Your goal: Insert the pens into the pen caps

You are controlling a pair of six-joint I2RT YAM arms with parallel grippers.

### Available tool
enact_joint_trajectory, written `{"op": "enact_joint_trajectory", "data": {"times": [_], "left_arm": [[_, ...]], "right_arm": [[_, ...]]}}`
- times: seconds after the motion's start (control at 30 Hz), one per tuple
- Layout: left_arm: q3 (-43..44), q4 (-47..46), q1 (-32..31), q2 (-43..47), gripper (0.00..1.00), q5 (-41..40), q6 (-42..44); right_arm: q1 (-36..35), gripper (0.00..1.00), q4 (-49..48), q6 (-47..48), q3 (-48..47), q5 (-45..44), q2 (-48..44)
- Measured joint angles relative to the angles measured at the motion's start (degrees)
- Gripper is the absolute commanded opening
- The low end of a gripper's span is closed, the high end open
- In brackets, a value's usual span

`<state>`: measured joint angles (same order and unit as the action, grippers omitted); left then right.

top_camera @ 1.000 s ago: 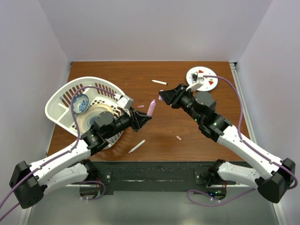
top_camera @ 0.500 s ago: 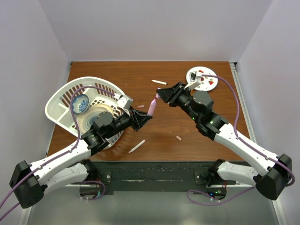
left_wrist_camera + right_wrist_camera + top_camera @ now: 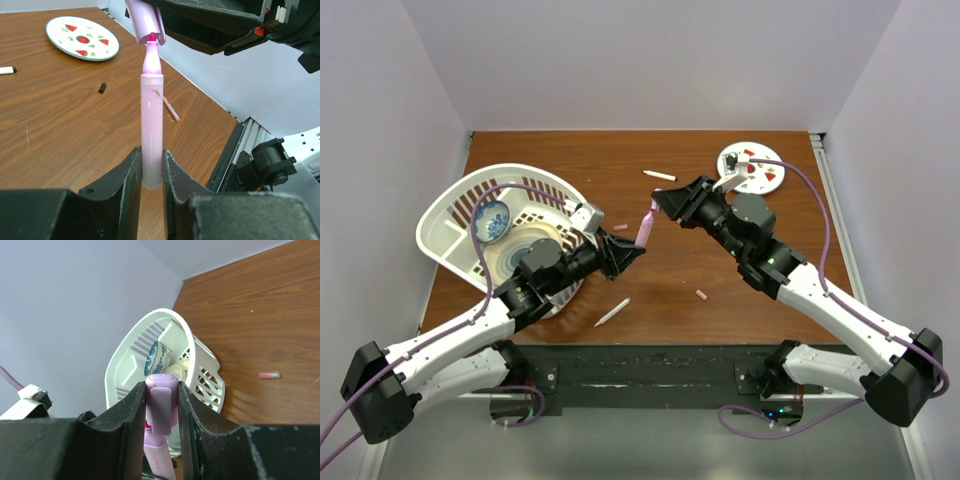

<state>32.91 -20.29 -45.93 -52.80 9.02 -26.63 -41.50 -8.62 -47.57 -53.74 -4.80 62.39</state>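
Top external, left to right: white basket [image 3: 455, 215] at table's left side, blue bowl [image 3: 492, 220] inside. Left gripper [image 3: 626, 254] clamped narrow on lower end of pink pen [image 3: 642, 232], tilted up and rightward over mid-table. Left wrist: same pen upright between fingers [image 3: 131, 170], magenta tip right at mouth of lilac cap [image 3: 144, 19], not seated. Right gripper [image 3: 664, 205] pinched tight on that cap, confirmed in right wrist view. Versus a second back: right gripper shifted left, gap between cap and pen tip closed; left gripper and pen unmoved. Loose on table: front white pen [image 3: 612, 312], small pink cap [image 3: 620, 227], far white pen [image 3: 659, 175], peach cap [image 3: 701, 295]. Spotted plate [image 3: 765, 165] far right.
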Motion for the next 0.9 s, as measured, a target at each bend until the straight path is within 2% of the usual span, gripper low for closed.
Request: {"op": "enact_joint_trajectory", "data": {"times": [0.9], "left_arm": [[-1.01,-0.94,-0.02,1.53,0.0,1.09,-0.85]], "right_arm": [[-0.13,0.0,0.09,-0.52,-0.04,-0.57,0.0]]}}
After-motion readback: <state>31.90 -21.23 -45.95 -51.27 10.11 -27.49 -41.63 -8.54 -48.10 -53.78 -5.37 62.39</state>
